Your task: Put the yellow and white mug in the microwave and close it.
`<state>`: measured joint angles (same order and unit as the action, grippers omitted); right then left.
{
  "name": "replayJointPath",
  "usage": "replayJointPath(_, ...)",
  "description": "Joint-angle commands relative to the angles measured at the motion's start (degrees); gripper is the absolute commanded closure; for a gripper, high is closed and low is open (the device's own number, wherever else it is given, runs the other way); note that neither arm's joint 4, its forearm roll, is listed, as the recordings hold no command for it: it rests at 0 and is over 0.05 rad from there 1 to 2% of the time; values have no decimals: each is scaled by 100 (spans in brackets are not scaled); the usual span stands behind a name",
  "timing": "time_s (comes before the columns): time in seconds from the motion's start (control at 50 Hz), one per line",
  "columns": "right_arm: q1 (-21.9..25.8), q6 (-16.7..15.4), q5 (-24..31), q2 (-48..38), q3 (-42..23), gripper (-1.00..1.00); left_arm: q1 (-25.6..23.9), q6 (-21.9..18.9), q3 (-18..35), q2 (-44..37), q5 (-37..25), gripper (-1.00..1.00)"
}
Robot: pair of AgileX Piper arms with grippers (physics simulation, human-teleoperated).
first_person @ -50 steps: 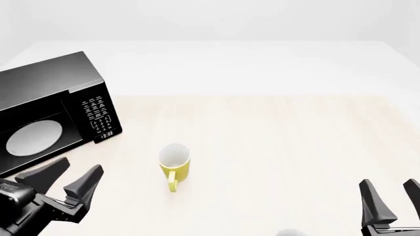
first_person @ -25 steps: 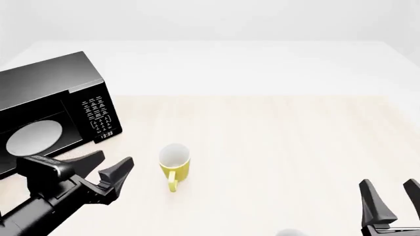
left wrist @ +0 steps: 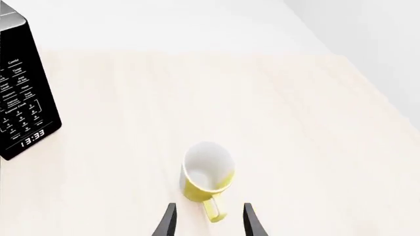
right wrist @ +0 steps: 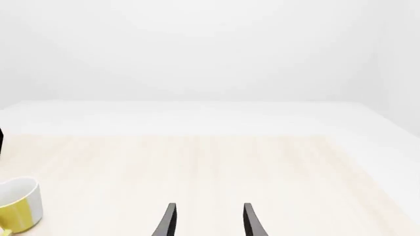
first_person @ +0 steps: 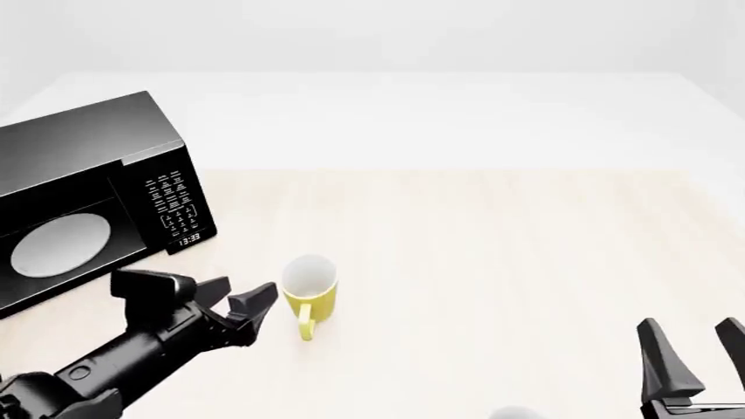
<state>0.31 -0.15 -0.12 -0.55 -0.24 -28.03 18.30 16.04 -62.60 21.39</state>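
- Mug: one, yellow outside and white inside, standing upright on the pale wooden table, its loop handle pointing toward the arms, at about 6 o'clock from the cup.
- Microwave: one, black, at about 10 o'clock from the mug and well apart from it; button panel and clock face the mug side, and a round white plate shows in its front.
- Left claw: released, fingers spread, holding nothing, just beside the mug at its 9 o'clock; in the left wrist view the handle lies between the fingertips, untouched.
- Right claw: released, empty, low at the mug's 4 o'clock, well apart.
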Motion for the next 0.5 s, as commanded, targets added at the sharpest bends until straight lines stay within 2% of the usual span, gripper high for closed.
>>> replayJointPath(0.02,0,0,0,0,0,-100,-28,224,-16,-776,477,-100)
replayJointPath(0.5,-1,1,0,0,0,-100,-170,486,69,-1850,1162,-100)
